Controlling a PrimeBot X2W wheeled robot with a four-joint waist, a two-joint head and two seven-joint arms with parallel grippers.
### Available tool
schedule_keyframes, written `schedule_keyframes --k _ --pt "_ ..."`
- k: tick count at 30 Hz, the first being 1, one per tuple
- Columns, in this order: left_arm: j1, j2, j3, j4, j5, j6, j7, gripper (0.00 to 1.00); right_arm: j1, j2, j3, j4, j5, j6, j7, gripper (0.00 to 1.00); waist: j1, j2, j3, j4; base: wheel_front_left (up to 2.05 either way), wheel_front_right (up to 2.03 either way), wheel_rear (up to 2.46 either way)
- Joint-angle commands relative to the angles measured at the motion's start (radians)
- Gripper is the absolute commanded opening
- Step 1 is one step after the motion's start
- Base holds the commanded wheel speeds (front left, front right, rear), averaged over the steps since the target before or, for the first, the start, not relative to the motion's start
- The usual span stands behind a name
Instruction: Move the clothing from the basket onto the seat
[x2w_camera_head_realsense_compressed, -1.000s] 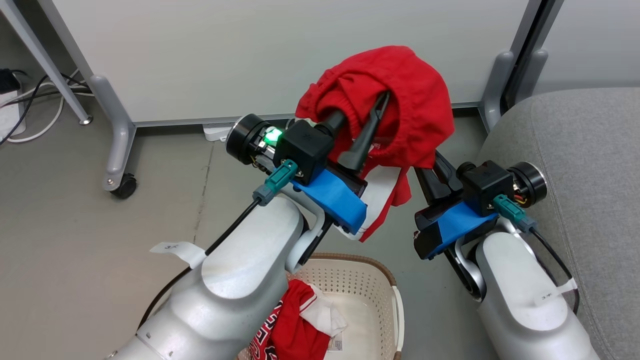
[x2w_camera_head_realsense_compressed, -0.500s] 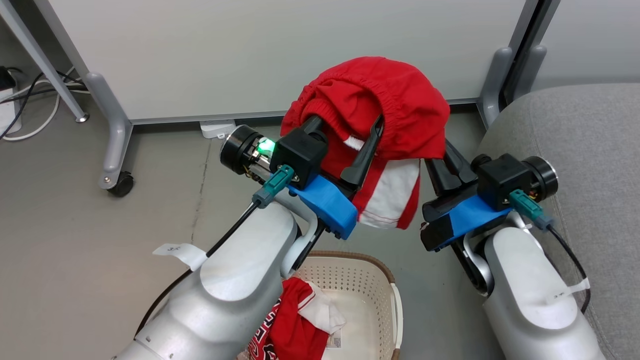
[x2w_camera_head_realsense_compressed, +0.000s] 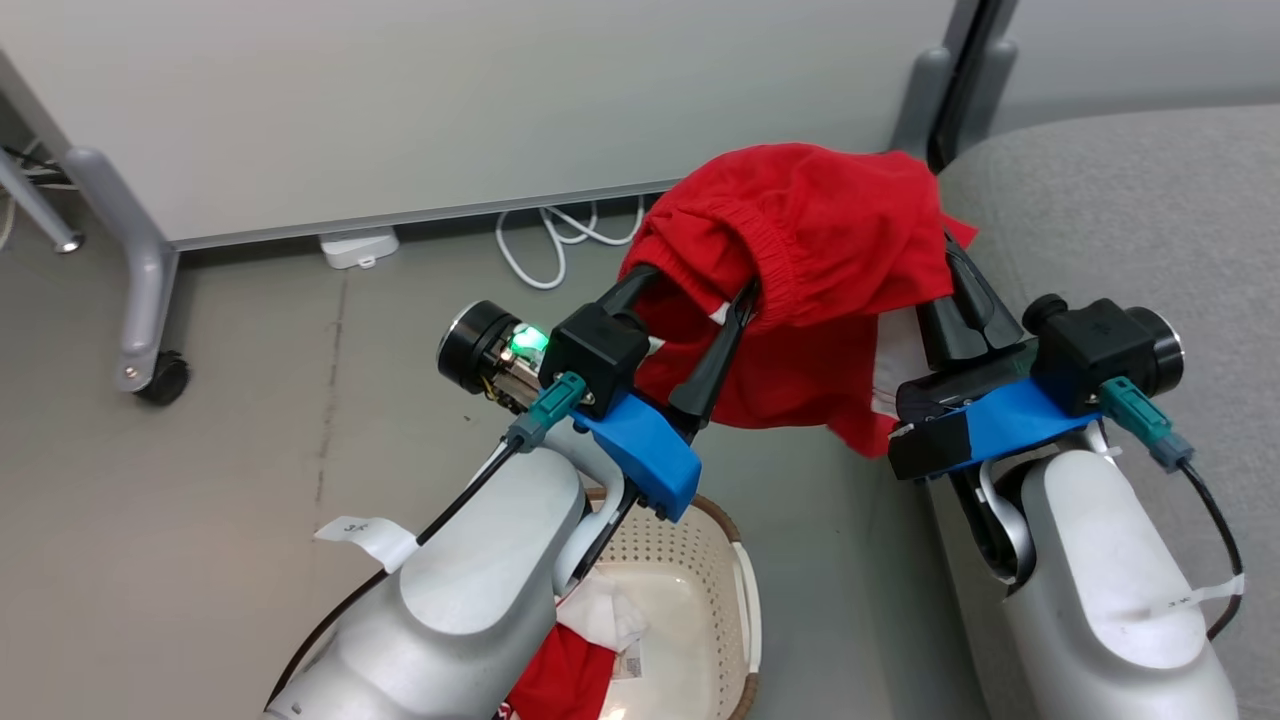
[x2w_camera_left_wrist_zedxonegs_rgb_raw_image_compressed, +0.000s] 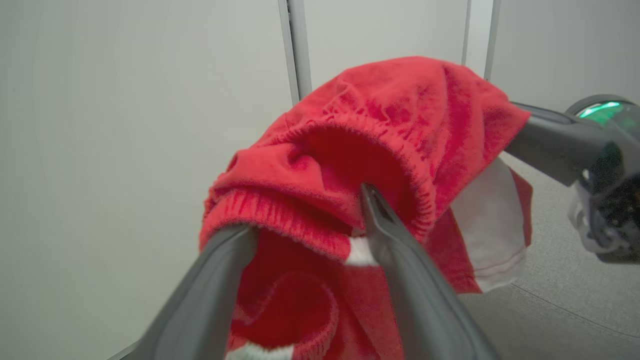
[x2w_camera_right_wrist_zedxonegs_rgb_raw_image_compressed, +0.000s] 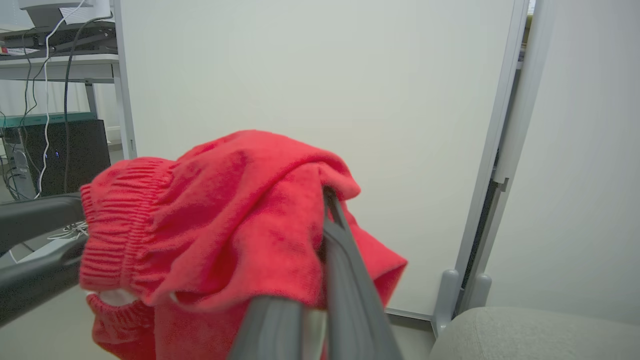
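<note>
The red shorts (x2w_camera_head_realsense_compressed: 820, 230) hang in the air, draped over both grippers at the near edge of the grey seat (x2w_camera_head_realsense_compressed: 1130, 200). My left gripper (x2w_camera_head_realsense_compressed: 700, 290) is open, its two fingers spread apart inside the elastic waistband (x2w_camera_left_wrist_zedxonegs_rgb_raw_image_compressed: 350, 145). My right gripper (x2w_camera_head_realsense_compressed: 960, 300) is shut on the shorts' other side, the cloth (x2w_camera_right_wrist_zedxonegs_rgb_raw_image_compressed: 240, 210) lying over its fingers (x2w_camera_right_wrist_zedxonegs_rgb_raw_image_compressed: 345, 260). The basket (x2w_camera_head_realsense_compressed: 740, 590) stands on the floor below my left arm, with the red and white jersey (x2w_camera_head_realsense_compressed: 560, 670) inside it.
A white partition wall (x2w_camera_head_realsense_compressed: 400, 90) on grey caster legs (x2w_camera_head_realsense_compressed: 150, 300) stands ahead. A white cable (x2w_camera_head_realsense_compressed: 550, 240) and a power strip (x2w_camera_head_realsense_compressed: 355, 248) lie at its foot. Grey floor (x2w_camera_head_realsense_compressed: 200, 450) spreads to the left.
My left gripper's fingers have spread wide inside the waistband. The view has swung right, so the seat looms larger, and the shorts now hang at its edge.
</note>
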Motion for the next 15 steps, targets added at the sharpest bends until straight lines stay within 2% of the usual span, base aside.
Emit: schedule_keyframes --k 1,15 --pt "0.010 0.008 -0.004 0.003 -0.001 0.000 -0.005 1.00 0.013 -0.004 -0.007 -0.015 0.008 0.000 -0.004 0.00 0.0000 0.0000 0.013 -0.027 0.00 0.00 0.00" --pt "0.038 0.056 -0.002 -0.027 0.005 0.023 -0.005 1.00 0.084 -0.013 -0.059 -0.135 0.026 0.000 -0.004 0.00 0.0000 0.0000 0.031 -0.167 0.00 0.00 0.00"
